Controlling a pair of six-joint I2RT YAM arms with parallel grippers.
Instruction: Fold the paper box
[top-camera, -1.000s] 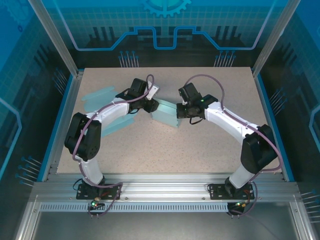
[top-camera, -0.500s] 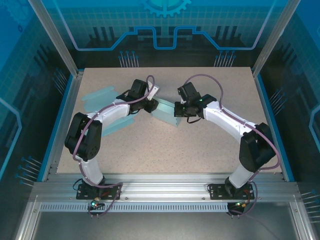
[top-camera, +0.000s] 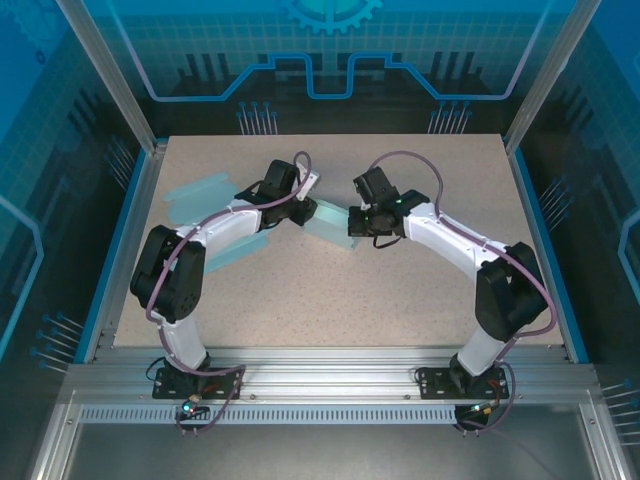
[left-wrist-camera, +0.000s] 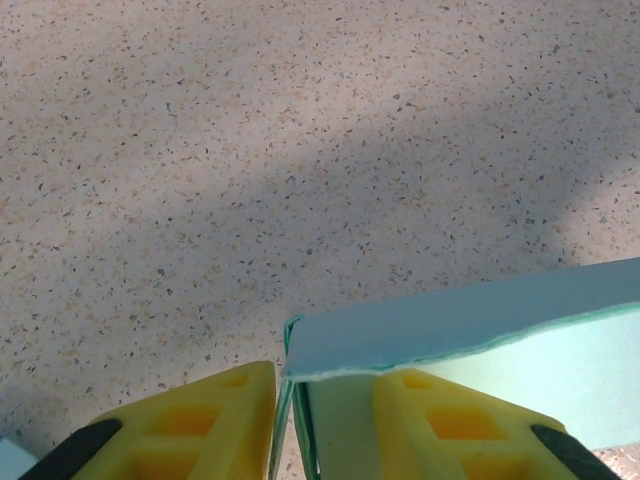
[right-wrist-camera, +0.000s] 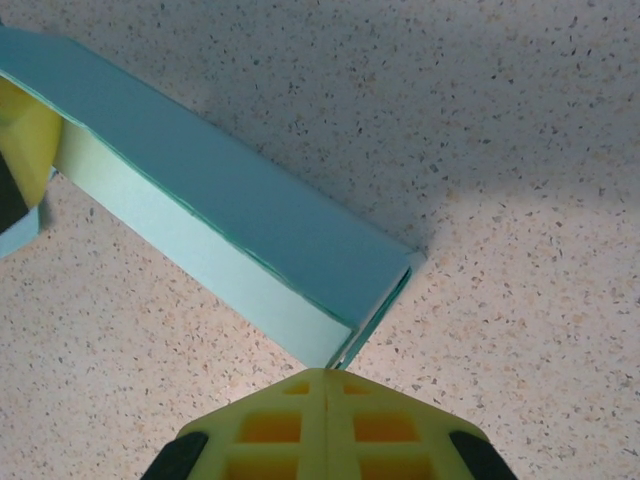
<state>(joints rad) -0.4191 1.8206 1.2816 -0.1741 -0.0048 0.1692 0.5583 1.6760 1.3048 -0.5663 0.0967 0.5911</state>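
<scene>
The teal paper box (top-camera: 328, 224) lies mid-table between my two grippers, partly folded into a long sleeve. My left gripper (top-camera: 304, 212) is at its left end. In the left wrist view, the left gripper (left-wrist-camera: 325, 425) has its yellow fingers (left-wrist-camera: 200, 430) astride the box's (left-wrist-camera: 480, 320) end wall, still partly open. My right gripper (top-camera: 356, 222) is at the other end. In the right wrist view, the right gripper (right-wrist-camera: 325, 385) is shut with nothing in it, and its tip touches the open end corner of the box (right-wrist-camera: 250, 190).
Flat teal paper sheets lie at the table's left (top-camera: 195, 190) and under the left arm (top-camera: 236, 250). The speckled table (top-camera: 420, 290) is bordered by blue rails and an aluminium frame.
The left gripper's fingers have narrowed around the box's end wall. The right gripper and the box have shifted slightly left and away.
</scene>
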